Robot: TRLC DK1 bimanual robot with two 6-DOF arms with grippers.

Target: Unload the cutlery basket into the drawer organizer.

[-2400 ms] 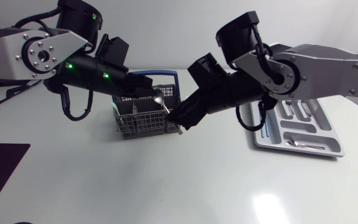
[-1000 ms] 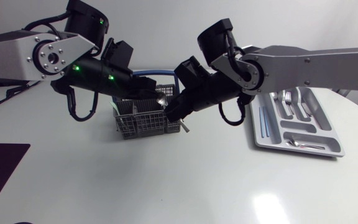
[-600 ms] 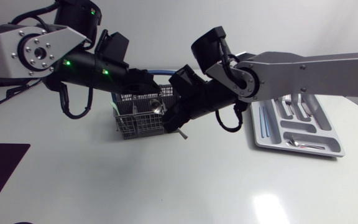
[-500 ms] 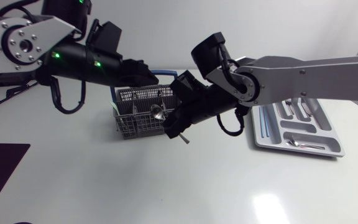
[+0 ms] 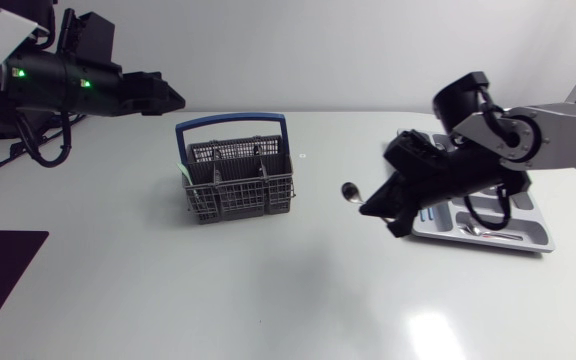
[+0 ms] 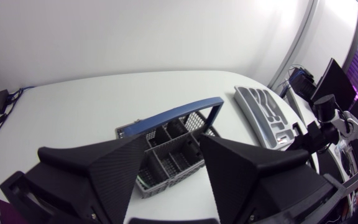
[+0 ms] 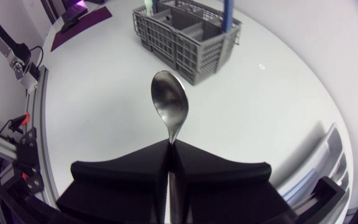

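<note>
While the right gripper hangs over the table just beside the drawer organizer, which lies by the table's right edge, the head view shows it pinched on the handle of a spoon whose bowl points back toward the cutlery basket, well apart near the far edge; the left gripper sits above the far left corner, away from the basket; the step, as I judge it, is carrying that spoon to its slot, so the wrist would do well to swing round until the spoon lies along the organizer's long compartments before going down; one piece, perhaps a spoon, already lies in the compartment by the organizer's near edge, a likely mate, though the arm hides much of the rest. From the left wrist view that gripper's fingers stand wide apart with nothing between them, the basket showing beyond and the organizer further off toward the right edge; it is best left there, out of the other arm's path. From the right wrist view the two fingers are closed tight on the handle with the bowl sticking straight out ahead, toward the basket; smooth steel in so thin a grip may pivot or slide, so a slow, level carry suits, with release only once the spoon is low over its slot, since a drop from height could bounce it into a neighbouring compartment; whether cutlery remains in the basket I cannot tell.
</note>
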